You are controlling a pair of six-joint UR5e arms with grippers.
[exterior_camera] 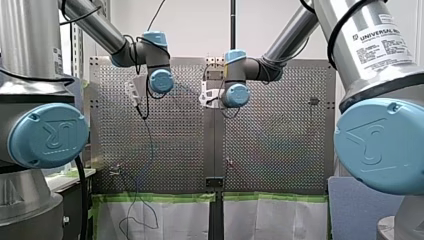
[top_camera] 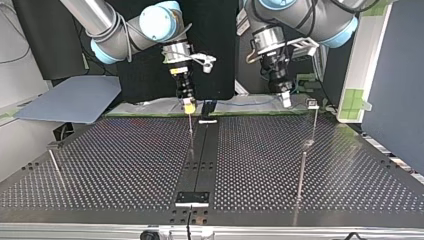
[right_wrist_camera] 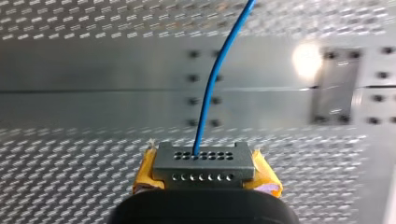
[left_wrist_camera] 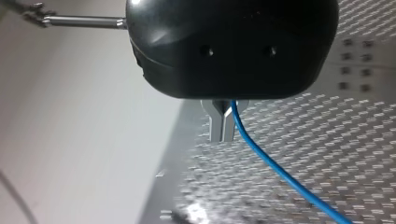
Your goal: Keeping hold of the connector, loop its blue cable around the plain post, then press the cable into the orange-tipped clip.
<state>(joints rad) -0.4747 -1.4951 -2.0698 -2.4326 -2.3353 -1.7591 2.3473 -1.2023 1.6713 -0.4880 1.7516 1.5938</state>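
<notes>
In the right wrist view a grey connector (right_wrist_camera: 203,158) with rows of holes sits between the yellow pads (right_wrist_camera: 144,173) of my right gripper (right_wrist_camera: 205,176), which is shut on it. Its blue cable (right_wrist_camera: 210,93) runs ahead over the perforated table. My left gripper (left_wrist_camera: 223,134) has its metal fingers shut on the blue cable (left_wrist_camera: 275,170), which trails away past them. In the top view my right gripper (top_camera: 188,106) hangs over a thin orange-tipped clip post (top_camera: 191,129). My left gripper (top_camera: 285,101) is at the far right, beside a post with a grey head (top_camera: 312,104). A plain post (top_camera: 301,170) stands nearer.
Another thin post (top_camera: 55,162) stands at the top view's near left. A black strip (top_camera: 200,155) runs down the table's middle. Green tape and pale cloth (exterior_camera: 165,215) edge the table by the arms. A grey board (top_camera: 70,102) lies off the table at the top view's left.
</notes>
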